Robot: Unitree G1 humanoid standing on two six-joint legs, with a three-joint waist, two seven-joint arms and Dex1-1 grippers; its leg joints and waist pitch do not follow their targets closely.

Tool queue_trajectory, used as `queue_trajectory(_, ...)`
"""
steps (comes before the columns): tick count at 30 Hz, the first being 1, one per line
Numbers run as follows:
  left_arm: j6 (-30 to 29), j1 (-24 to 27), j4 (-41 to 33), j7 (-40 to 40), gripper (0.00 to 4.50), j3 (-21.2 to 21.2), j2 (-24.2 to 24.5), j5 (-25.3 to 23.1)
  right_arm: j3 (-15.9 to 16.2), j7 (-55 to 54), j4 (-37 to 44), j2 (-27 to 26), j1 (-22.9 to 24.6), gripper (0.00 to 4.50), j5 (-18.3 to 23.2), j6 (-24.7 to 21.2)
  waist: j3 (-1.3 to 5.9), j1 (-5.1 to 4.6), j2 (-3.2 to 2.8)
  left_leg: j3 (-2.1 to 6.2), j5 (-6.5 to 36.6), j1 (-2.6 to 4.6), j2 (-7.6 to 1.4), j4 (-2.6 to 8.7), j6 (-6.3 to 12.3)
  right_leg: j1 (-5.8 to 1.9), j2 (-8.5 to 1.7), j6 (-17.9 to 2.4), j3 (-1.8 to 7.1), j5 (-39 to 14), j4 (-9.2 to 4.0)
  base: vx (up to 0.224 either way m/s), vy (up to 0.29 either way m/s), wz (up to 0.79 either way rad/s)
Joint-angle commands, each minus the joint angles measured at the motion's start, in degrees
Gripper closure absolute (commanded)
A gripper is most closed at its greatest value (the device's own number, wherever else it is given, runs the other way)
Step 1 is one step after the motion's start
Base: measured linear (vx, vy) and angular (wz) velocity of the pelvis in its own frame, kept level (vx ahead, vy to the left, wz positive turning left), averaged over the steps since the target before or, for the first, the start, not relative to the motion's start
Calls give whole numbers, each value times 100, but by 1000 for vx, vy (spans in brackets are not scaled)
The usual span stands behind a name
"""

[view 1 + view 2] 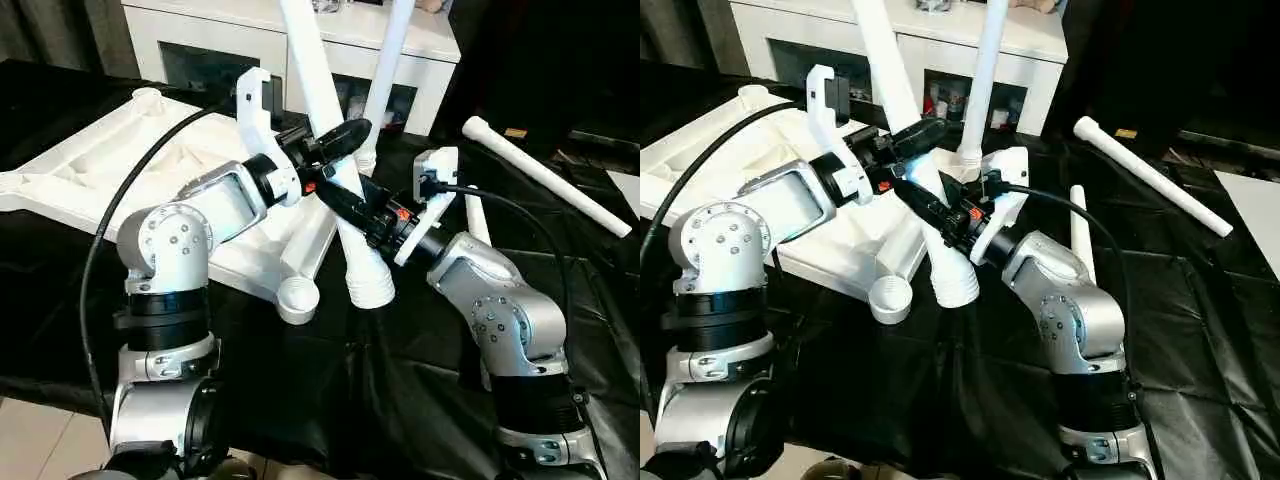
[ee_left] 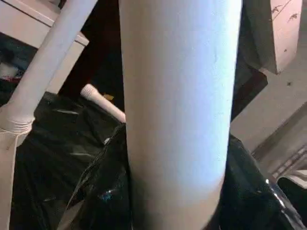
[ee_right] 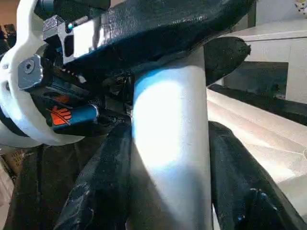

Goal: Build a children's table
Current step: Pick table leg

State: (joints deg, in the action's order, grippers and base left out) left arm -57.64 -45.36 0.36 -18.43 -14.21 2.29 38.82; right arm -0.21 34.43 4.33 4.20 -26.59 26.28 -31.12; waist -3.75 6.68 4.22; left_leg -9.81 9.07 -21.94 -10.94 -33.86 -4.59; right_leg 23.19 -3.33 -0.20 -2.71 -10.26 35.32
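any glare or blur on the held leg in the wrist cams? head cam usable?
Right wrist view: a bright glare patch on the held leg, with the right gripper's fingers dark on either side of it. Left wrist view: the leg is very close and soft, a pale sheen on its surface. Left eye view: both grippers and the black cloth read clearly.

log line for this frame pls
left gripper: closing on held leg | right gripper: shut on held leg | tabletop: upside down | spare leg: on cloth
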Motion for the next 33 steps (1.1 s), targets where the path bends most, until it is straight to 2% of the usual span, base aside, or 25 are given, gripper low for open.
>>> queue_trajectory(1,-61,-103,66,-91,262,34,67,97,-60,-23,18,79,-17,199,-10,17,429,20,-32,44,907,98,-163,372,-45,-302,-405,-786,224,-869,-374,0,0,0)
queue_trajectory(3,-44,-106,82,-190,266,55,125,128,-60,-8,18,92,-17,171,16,7,435,20,-37,47,880,98,-163,373,-52,-305,-401,-777,223,-839,-365,0,0,0)
queue_trajectory(5,-35,-106,90,-359,266,107,220,177,-76,27,26,116,-23,163,81,-34,435,18,-34,47,863,104,-166,374,-52,-303,-401,-782,222,-801,-359,0,0,0)
queue_trajectory(8,-42,-55,43,-884,267,309,483,244,-149,172,71,199,-46,128,321,-235,433,17,-28,40,856,107,-160,375,-31,-301,-399,-806,224,-803,-360,0,0,0)
queue_trajectory(10,106,48,-75,-1527,268,523,700,319,-149,398,109,337,-46,115,529,-453,435,28,-38,41,846,114,-162,377,-6,-305,-400,-820,222,-805,-350,0,0,0)
queue_trajectory(13,305,228,-408,-2595,268,856,1042,504,-40,917,172,671,-17,84,777,-793,431,31,-45,44,821,105,-178,383,-22,-312,-413,-866,223,-745,-345,0,0,0)
queue_trajectory(14,305,228,-408,-2595,268,856,1042,504,-40,917,172,671,-17,84,777,-793,435,35,-43,45,807,107,-178,383,-20,-327,-413,-873,222,-729,-338,0,0,0)
queue_trajectory(15,222,253,-520,-2981,268,913,1154,701,38,1177,211,852,1,70,915,-999,432,27,-46,32,782,111,-175,377,-22,-310,-402,-906,225,-665,-328,0,0,0)
queue_trajectory(18,110,132,-457,-3316,268,881,1200,952,347,1679,314,1258,83,46,981,-1258,422,59,-51,27,858,112,-181,374,-44,-313,-416,-961,228,-774,-328,0,0,0)
queue_trajectory(21,163,97,-372,-3564,268,1014,1309,907,489,1884,356,1412,127,43,1027,-1346,411,74,-32,26,1019,116,-179,376,-95,-305,-434,-904,232,-1155,-376,0,0,0)
queue_trajectory(23,243,106,-328,-3784,268,1131,1409,854,547,1973,369,1488,129,71,1082,-1435,409,87,-37,32,1084,131,-187,382,-120,-289,-437,-830,233,-1378,-395,0,0,0)
queue_trajectory(24,312,114,-287,-3898,268,1194,1467,810,590,2054,383,1553,126,78,1115,-1499,406,92,-19,33,1096,129,-186,385,-126,-286,-431,-802,234,-1438,-400,0,0,0)
queue_trajectory(25,352,115,-254,-3956,268,1221,1497,783,619,2110,394,1601,122,77,1138,-1548,408,105,-28,35,1103,131,-191,385,-131,-286,-437,-777,235,-1486,-402,0,0,0)
queue_trajectory(27,379,110,-218,-4031,268,1244,1537,771,652,2173,410,1668,117,77,1178,-1602,409,125,-23,36,1089,128,-193,386,-154,-283,-436,-751,234,-1504,-403,0,0,0)
queue_trajectory(33,454,92,-146,-4133,268,1243,1627,733,670,2247,437,1722,135,77,1225,-1649,421,161,-25,32,1043,127,-192,368,-172,-273,-440,-850,231,-1311,-371,0,0,0)
